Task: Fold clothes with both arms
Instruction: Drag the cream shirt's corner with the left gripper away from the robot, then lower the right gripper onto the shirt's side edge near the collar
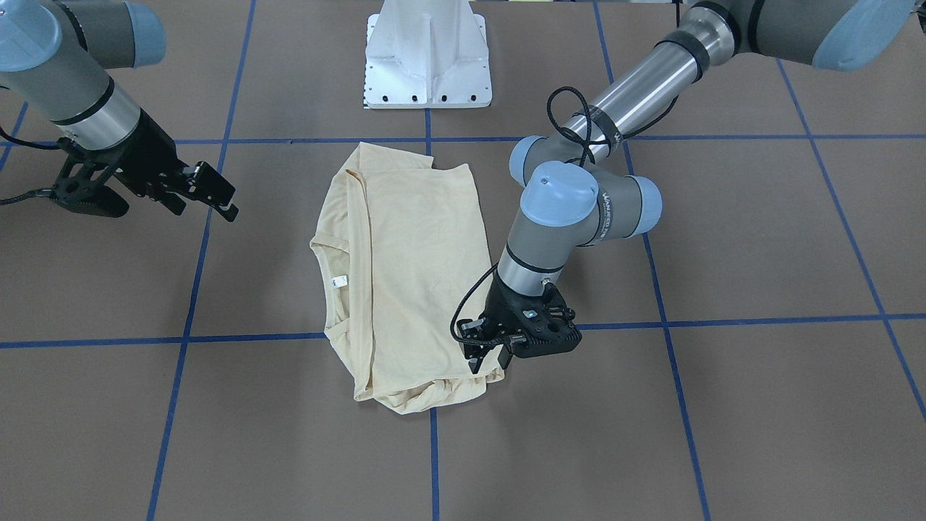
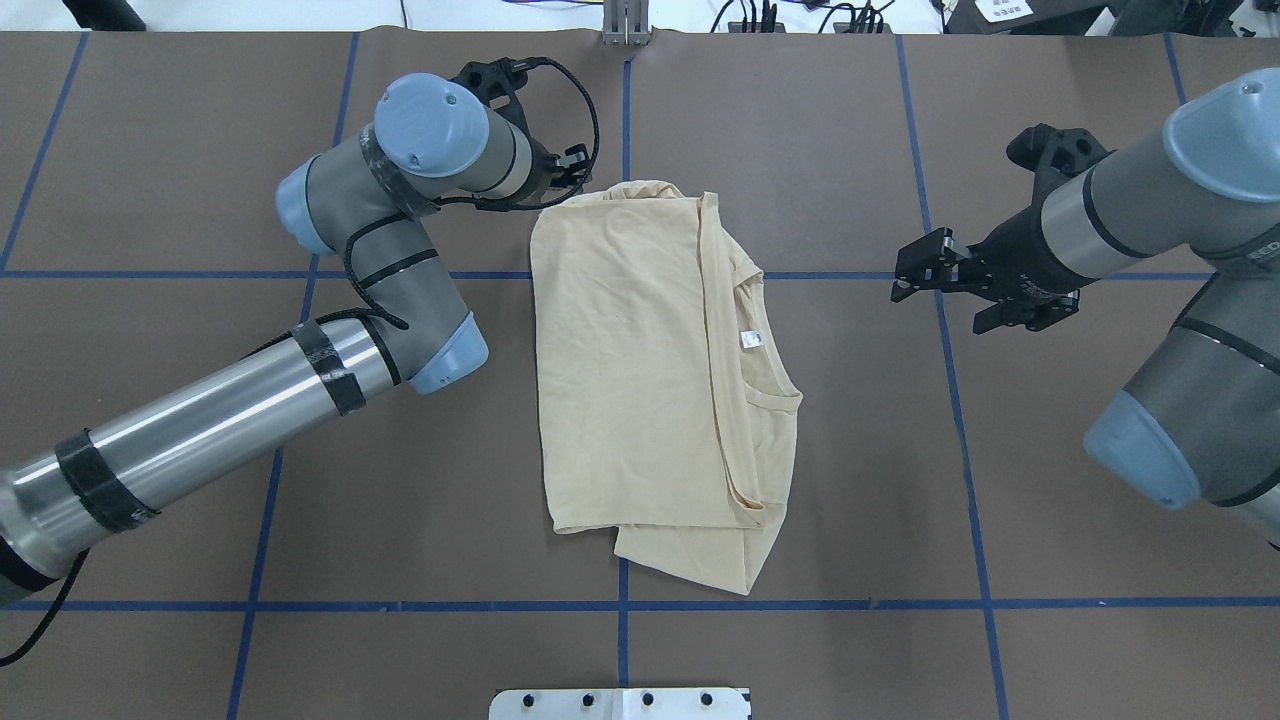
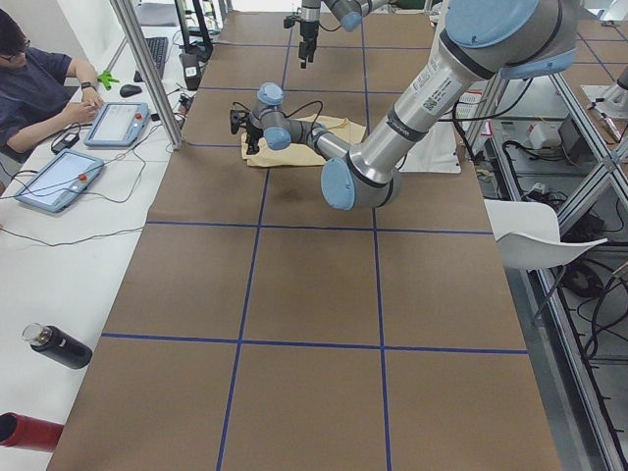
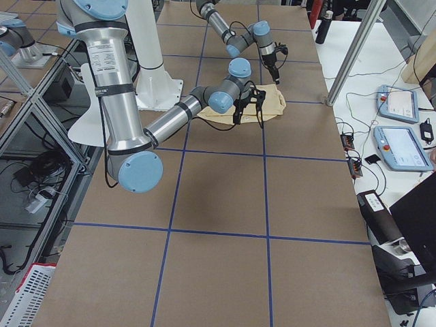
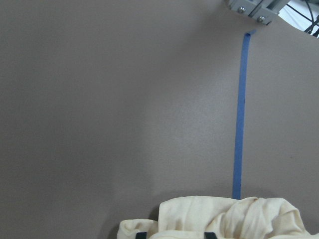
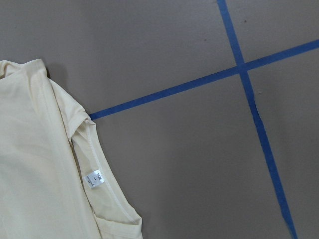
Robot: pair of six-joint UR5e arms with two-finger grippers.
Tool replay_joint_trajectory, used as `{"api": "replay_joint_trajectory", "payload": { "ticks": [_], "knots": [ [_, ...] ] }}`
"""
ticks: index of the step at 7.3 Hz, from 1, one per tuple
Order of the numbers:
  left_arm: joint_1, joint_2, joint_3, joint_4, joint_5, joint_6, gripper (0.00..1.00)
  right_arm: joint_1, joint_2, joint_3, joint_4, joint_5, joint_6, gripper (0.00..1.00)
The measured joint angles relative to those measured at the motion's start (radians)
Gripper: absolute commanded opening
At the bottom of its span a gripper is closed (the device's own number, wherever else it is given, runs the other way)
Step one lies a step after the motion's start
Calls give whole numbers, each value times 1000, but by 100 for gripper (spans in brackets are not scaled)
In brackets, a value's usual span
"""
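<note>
Shirt [image 2: 640, 360] folded; long axis runs toward-away from robot; neckline [image 2: 772, 352] faces right.

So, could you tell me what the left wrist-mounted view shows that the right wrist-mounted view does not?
Only the left wrist view: a bunched, crumpled corner of the pale cream-yellow knit shirt, two dark fingertips at the bottom edge, and a grey metal bracket at the top. Only the right wrist view: the neckline with its small white label, and two blue tape lines crossing. Both: the shirt, the brown table cover and blue tape.
</note>
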Motion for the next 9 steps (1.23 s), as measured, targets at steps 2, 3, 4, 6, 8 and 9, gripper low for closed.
{"api": "replay_joint_trajectory", "payload": {
  "ticks": [2, 3, 4, 6, 8, 9],
  "knots": [
    [-25, 112, -182, 51, -19, 29, 100, -38, 35, 4, -3, -35, -54, 100],
    [-29, 188, -304, 107, -28, 53, 100, -85, 59, 6, -10, -82, -61, 100],
    [-30, 251, -411, 161, -32, 65, 100, -154, 78, 9, -25, -161, -65, 100],
    [-31, 376, -591, 231, -37, 75, 100, -304, 150, 14, -170, -335, -84, 100],
    [-24, 422, -647, 244, -37, 80, 100, -406, 270, -26, -353, -468, -148, 100],
    [-22, 426, -652, 244, -37, 81, 100, -430, 309, -62, -391, -498, -170, 100]
  ]
}}
